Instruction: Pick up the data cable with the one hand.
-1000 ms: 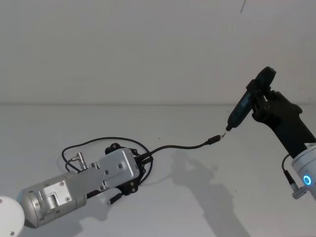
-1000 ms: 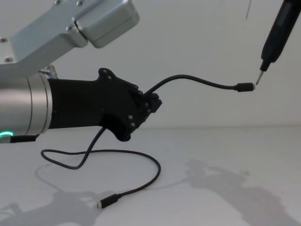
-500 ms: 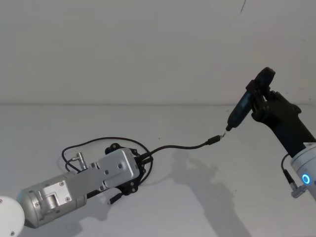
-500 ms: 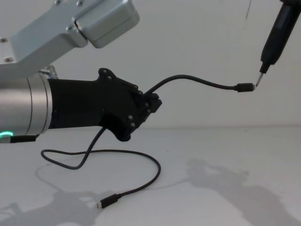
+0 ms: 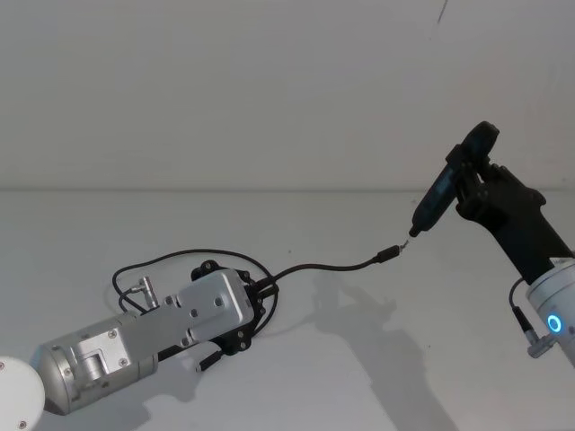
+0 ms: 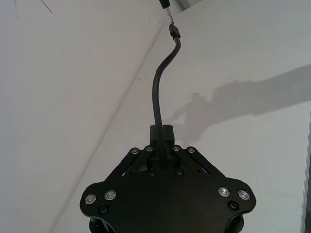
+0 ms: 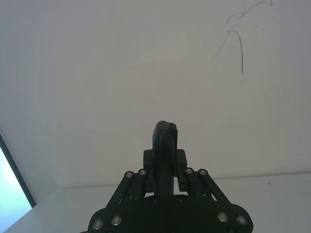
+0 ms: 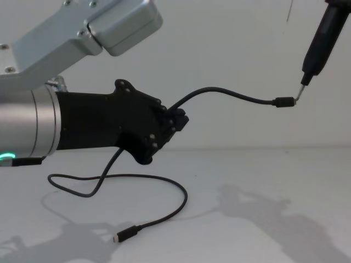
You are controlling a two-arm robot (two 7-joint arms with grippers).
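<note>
My left gripper (image 5: 268, 289) (image 8: 178, 119) (image 6: 163, 133) hangs above the table, shut on the data cable (image 5: 323, 267) (image 8: 230, 94) (image 6: 158, 92), a thin black cord. One stretch arcs out from the fingers to the right, ending in a small black plug (image 5: 388, 254) (image 8: 283, 102). The rest droops in a loop onto the table, where the other plug (image 8: 123, 236) lies. My right gripper (image 5: 469, 187) (image 7: 165, 160) is raised at the right, shut on a slim black tool (image 5: 436, 199) (image 8: 321, 38) whose metal tip sits right at the raised plug.
A bare white table (image 5: 404, 359) lies below both arms, with a plain white wall (image 5: 269, 90) behind it. The cable loop (image 8: 109, 181) rests on the table under the left arm.
The right arm with the tool has edged very slightly to the left. The left gripper and the cable have held still.
</note>
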